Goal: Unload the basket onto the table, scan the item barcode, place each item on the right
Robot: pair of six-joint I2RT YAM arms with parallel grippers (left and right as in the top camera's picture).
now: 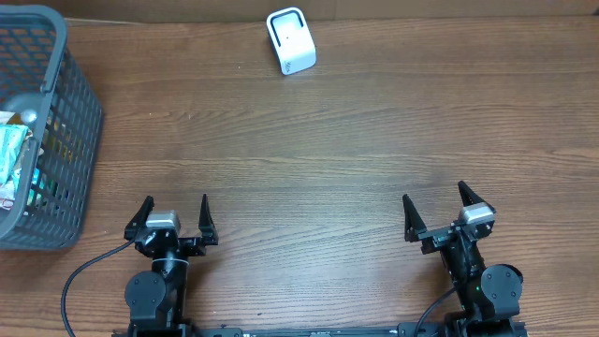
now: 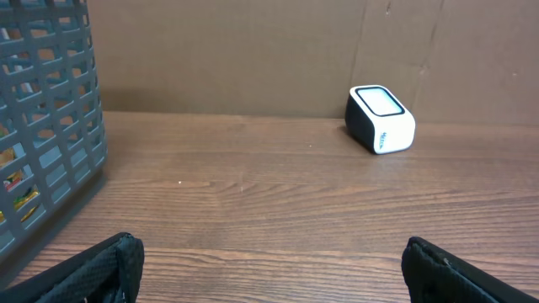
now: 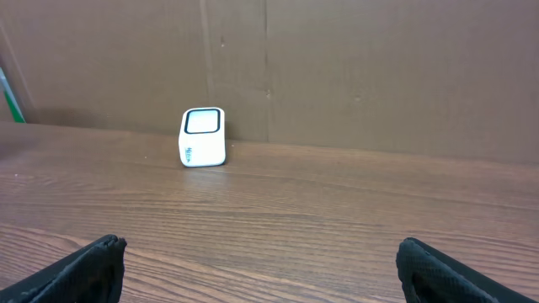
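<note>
overhead, nearest: left jaws and right jaws both stand wide apart and empty at the counter's (image 1: 309,159) front, free to reach. the items (image 1: 11,154) sit in the grey basket (image 1: 70,122) at left. farthest, the scanner (image 1: 291,40) has its window tilted toward the arms, likely for presenting barcodes.

— Does any lettering read clearly?
— None does. The white scanner (image 2: 381,119) carries a small blue mark (image 2: 381,137) on its side, too tiny to read. The packets (image 1: 11,161) inside the basket (image 1: 70,122) show only blurred print.

Scanner (image 1: 291,40): one. Basket (image 1: 77,154): one. Left claw (image 1: 176,204), right claw (image 1: 433,195): two.
</note>
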